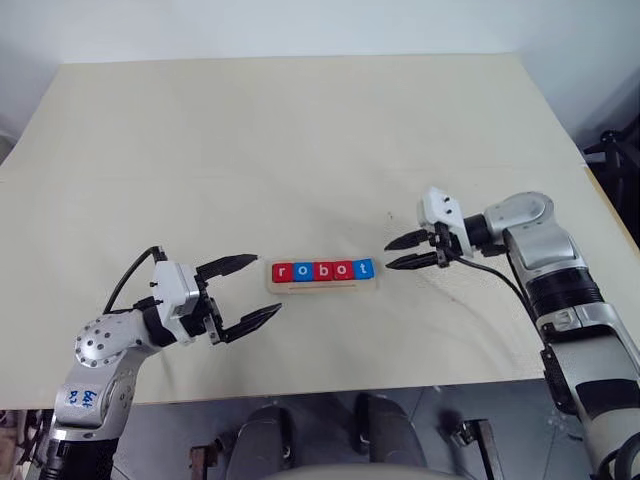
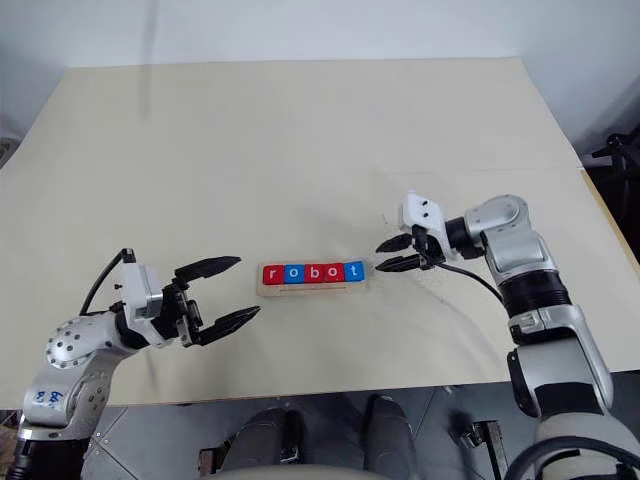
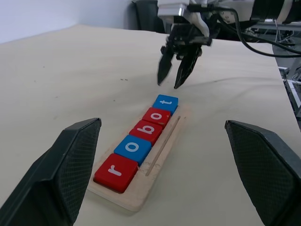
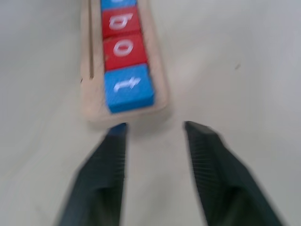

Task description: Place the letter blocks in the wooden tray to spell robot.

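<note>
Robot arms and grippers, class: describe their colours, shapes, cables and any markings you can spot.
Both arms are silver-grey metal with black joint sections. Each ends in a white wrist block carrying a gripper with two black, tapered, pointed fingers: the left gripper, the right gripper. The finger pads are finely textured. Black cables loop along both wrists. The left arm bears blue handwritten marks.

A: What's the setting?
B: A pale table (image 1: 300,130) with a matte top, faintly creased, filling most of the head views.
A: Behind it?
B: A plain white wall (image 1: 300,25), evenly lit, no hard glare.
A: Anything at the sides?
B: Dark gear (image 1: 618,150) past the table's right edge, too cut off to identify. Grey floor (image 1: 170,435) below the near edge.
</note>
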